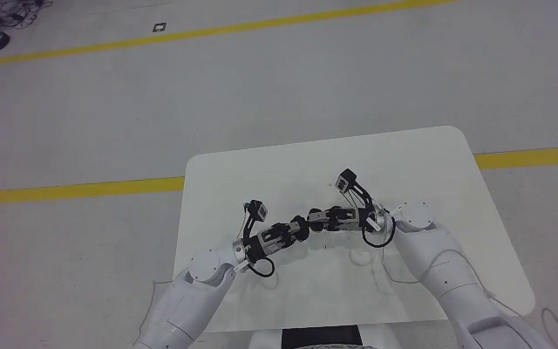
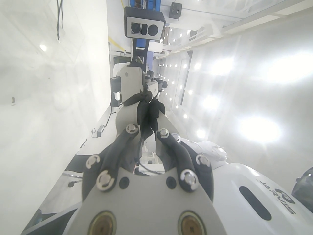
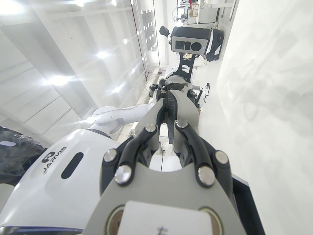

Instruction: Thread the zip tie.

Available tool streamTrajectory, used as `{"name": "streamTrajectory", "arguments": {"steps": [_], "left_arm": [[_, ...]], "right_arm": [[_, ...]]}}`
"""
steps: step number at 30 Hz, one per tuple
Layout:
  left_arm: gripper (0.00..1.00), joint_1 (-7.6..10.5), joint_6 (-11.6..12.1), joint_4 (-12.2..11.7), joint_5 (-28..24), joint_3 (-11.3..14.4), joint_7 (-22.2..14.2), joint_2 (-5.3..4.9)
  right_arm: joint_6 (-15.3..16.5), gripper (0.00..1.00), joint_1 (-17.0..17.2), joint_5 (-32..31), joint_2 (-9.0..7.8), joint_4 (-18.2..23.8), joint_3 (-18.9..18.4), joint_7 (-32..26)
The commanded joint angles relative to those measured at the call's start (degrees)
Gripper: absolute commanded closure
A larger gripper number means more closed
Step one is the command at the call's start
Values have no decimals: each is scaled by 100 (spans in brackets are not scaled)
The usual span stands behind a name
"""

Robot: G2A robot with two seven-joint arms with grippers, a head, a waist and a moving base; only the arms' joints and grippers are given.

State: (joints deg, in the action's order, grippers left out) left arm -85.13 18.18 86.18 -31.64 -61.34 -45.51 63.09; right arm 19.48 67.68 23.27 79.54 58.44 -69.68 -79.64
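Right gripper clamped shut on the zip tie, a dark strip running lengthwise between its fingers, back toward the wrist. Top view adds left gripper, closed too, contents unclear, meeting it tip-to-tip above the table.

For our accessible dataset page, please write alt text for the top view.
Two white robot arms meet over a white table, one gripper tip to tip with the other gripper near the table's middle. Grey floor with yellow lines surrounds the table.
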Motion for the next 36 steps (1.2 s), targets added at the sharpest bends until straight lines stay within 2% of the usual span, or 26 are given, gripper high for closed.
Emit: {"name": "streamTrajectory", "arguments": {"steps": [1, 4, 8, 12, 16, 26, 28, 29, 30, 31, 33, 34, 36], "left_arm": [[100, -1, 39, -10, -28, -12, 14, -4], [100, -16, 126, -1, -62, -49, 34, -13], [100, -61, 130, 101, 14, -155, 34, -34], [100, -162, 130, 347, 331, -327, 51, -49], [100, -271, 130, 672, 862, -471, 42, -35], [100, -261, 130, 676, 923, -474, 87, -36], [100, -228, 130, 814, 1994, -564, 433, -67], [100, -274, 130, 941, 2475, -571, 611, -77], [100, -329, 130, 1126, 3329, -578, 897, -99], [100, -405, 130, 1272, 3805, -526, 1114, -109], [100, -535, 130, 1405, 4238, -437, 1488, -127], [100, -552, 130, 1488, 4628, -375, 1633, -154], [100, -592, 130, 1554, 4965, -262, 1983, -190]], "right_arm": [[0, 0, 6, 15, -4, -7, -18, 0], [0, 0, 24, 32, -17, 1, -101, 0], [0, 0, 74, 27, -60, 19, -329, 0], [0, 0, 147, -7, -119, 69, -619, 63], [0, 0, 217, -95, -171, 160, -852, 192], [0, 0, 217, -95, -171, 160, -852, 192], [0, 0, 217, -95, -171, 160, -852, 192], [0, 0, 217, -95, -171, 160, -852, 192], [0, 0, 217, -95, -171, 160, -852, 192], [0, 0, 217, -95, -171, 160, -852, 192], [0, 0, 217, -95, -171, 160, -852, 192], [0, 0, 217, -95, -171, 160, -852, 192], [0, 0, 217, -95, -171, 160, -852, 192]]}}
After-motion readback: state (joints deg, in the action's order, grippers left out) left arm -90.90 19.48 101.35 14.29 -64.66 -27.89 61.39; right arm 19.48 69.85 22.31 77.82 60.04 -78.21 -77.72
